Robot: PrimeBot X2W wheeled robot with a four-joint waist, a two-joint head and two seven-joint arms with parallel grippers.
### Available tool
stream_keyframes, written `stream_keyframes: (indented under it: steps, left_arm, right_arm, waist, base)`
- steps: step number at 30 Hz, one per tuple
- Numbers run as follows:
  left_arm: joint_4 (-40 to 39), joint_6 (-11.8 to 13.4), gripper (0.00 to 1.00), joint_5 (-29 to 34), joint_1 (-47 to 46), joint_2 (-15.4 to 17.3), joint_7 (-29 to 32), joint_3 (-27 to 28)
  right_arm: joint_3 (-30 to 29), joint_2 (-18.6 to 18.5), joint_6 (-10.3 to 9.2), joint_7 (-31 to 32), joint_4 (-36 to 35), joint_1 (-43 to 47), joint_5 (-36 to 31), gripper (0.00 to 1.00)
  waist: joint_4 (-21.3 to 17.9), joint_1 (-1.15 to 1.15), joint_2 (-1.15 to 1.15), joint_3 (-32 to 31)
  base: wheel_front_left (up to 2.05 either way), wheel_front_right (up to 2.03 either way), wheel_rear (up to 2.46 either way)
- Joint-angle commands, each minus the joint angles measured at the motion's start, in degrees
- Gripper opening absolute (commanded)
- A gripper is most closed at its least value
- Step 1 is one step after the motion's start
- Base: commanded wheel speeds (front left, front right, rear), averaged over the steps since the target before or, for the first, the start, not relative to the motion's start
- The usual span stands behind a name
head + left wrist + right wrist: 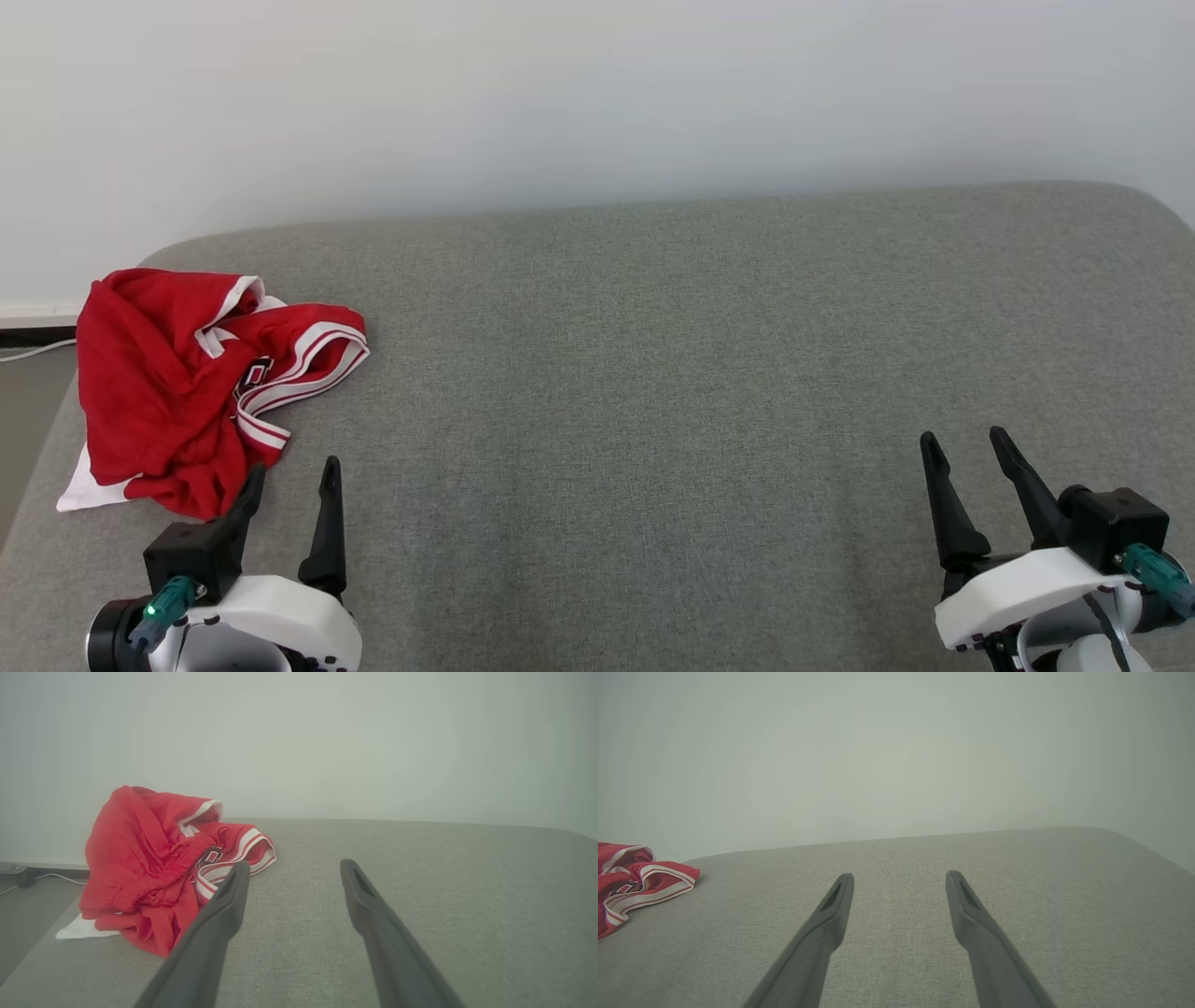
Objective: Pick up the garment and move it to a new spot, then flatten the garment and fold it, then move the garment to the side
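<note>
Here, crumpled garment (149, 392); print (254, 371) mostly buried in folds.

Garment (654, 873) cut off at right wrist view's left edge; emblem (210, 856) unreadable.

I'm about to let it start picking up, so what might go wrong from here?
The garment is a crumpled heap, so the open left gripper may pinch several layers between its fingers, making flattening harder. It also lies at the left edge of the grey padded surface, so a nudge might push it off.
</note>
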Motion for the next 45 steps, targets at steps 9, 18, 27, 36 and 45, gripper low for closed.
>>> stream_keyframes:
  steps: [9, 18, 27, 36, 45]
  left_arm:
    - [-1.95, 1.59, 1.0, 4.5, -1.09, 1.3, 0.46, 1.47]
    - [-1.66, 2.25, 1.0, 6.22, -0.98, 1.34, -0.08, 1.21]
    - [-1.29, 2.45, 1.0, 5.26, -1.0, 1.13, -0.35, 1.31]
    - [-0.86, 3.13, 1.0, 5.05, -1.06, 1.1, -0.7, 1.14]
    - [-0.77, 3.52, 1.0, 4.27, -0.67, 0.93, -1.44, 1.26]
  right_arm:
    - [1.4, -0.08, 0.0, -2.63, -0.89, -2.49, -5.91, 1.0]
    - [1.58, 0.02, 0.0, -3.51, -1.16, -2.09, -5.88, 1.0]
    - [1.67, -0.13, 0.0, -3.51, -1.1, -1.92, -5.38, 1.0]
    - [1.38, 0.21, 0.0, -3.51, -0.83, -1.84, -5.17, 1.0]
    - [2.4, 0.47, 0.0, -3.51, -0.99, -2.05, -5.57, 1.0]
  waist:
    - [-0.09, 0.0, 0.0, 0.0]
    - [-0.03, 0.0, 0.0, -0.07]
    - [0.42, 0.0, 0.0, 0.0]
    - [4.0, 0.0, 0.0, -0.05]
    - [10.21, 0.0, 0.0, 0.26]
  base:
    - [0.0, 0.0, 0.0]
    - [0.0, 0.0, 0.0]
    - [0.0, 0.0, 0.0]
    - [0.0, 0.0, 0.0]
    - [0.0, 0.0, 0.0]
